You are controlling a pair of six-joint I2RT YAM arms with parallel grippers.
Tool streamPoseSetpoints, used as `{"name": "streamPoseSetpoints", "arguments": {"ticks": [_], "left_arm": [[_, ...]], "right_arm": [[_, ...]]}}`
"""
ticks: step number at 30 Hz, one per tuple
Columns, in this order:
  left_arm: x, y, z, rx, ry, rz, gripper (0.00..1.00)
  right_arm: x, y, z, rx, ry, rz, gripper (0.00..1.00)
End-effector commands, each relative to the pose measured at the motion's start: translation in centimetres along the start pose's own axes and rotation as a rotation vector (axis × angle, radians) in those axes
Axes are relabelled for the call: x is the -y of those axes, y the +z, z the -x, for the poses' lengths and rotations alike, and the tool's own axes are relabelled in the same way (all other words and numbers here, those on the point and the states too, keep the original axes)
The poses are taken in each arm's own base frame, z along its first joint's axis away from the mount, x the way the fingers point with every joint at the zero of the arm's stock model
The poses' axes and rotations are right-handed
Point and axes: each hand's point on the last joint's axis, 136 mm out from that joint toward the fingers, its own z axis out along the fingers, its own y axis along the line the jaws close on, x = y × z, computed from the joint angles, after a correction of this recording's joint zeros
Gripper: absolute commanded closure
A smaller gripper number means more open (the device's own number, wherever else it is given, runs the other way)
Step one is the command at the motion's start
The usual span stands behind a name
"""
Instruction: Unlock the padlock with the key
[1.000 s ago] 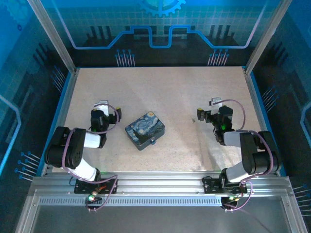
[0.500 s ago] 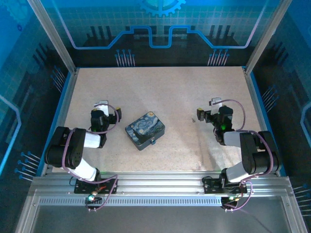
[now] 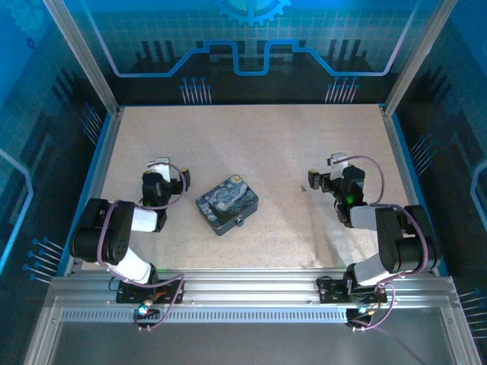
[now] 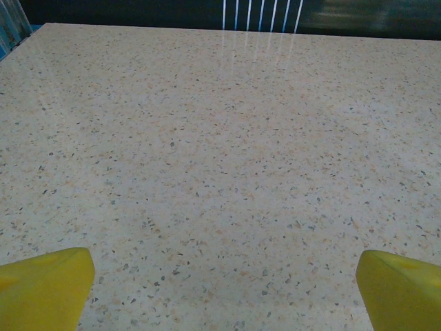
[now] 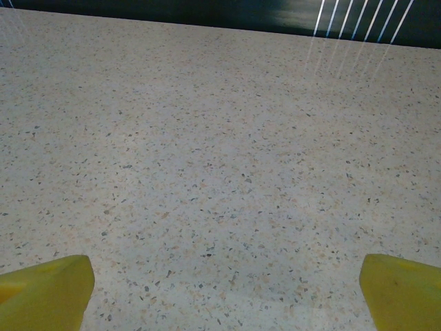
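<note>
Left end effector [image 4: 224,293], right end effector [image 5: 224,293] both agape; tin [image 3: 226,202] with padlock [image 3: 239,221] between

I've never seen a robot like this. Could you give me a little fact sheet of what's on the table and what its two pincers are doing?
table: speckled beige top
tin: painted night-sky box, near the middle, nearer the left arm
padlock: tiny blue lock at the tin's near edge; too small to tell if attached
key: dark speck lying on the table beside the right arm
left pincer: open, nothing between its yellow tips
right pincer: open, nothing between its yellow tips
progress: key and padlock not yet picked up
</note>
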Motion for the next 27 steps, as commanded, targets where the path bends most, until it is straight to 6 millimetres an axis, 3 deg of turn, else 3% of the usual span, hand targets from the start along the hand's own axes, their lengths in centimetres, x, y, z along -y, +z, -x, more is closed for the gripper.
{"name": "streamPoseSetpoints", "arguments": {"ticks": [1,16,22,27], "left_arm": [[0.3,0.0,1.3,0.031,-0.007,-0.019,0.01],[0.0,-1.2,2.1,0.088,-0.019,-0.010,0.01],[-0.4,-2.3,3.9,0.085,-0.024,0.023,0.01],[-0.7,-4.0,5.8,-0.008,-0.108,0.049,0.01]], "right_arm": [[-0.3,0.3,0.3,0.004,-0.008,0.019,0.00],[0.2,-0.2,1.2,0.012,0.002,-0.002,0.00],[0.3,-1.5,2.7,0.010,0.001,-0.015,0.00],[-1.0,-3.2,4.6,-0.007,0.015,0.039,0.00]]}}
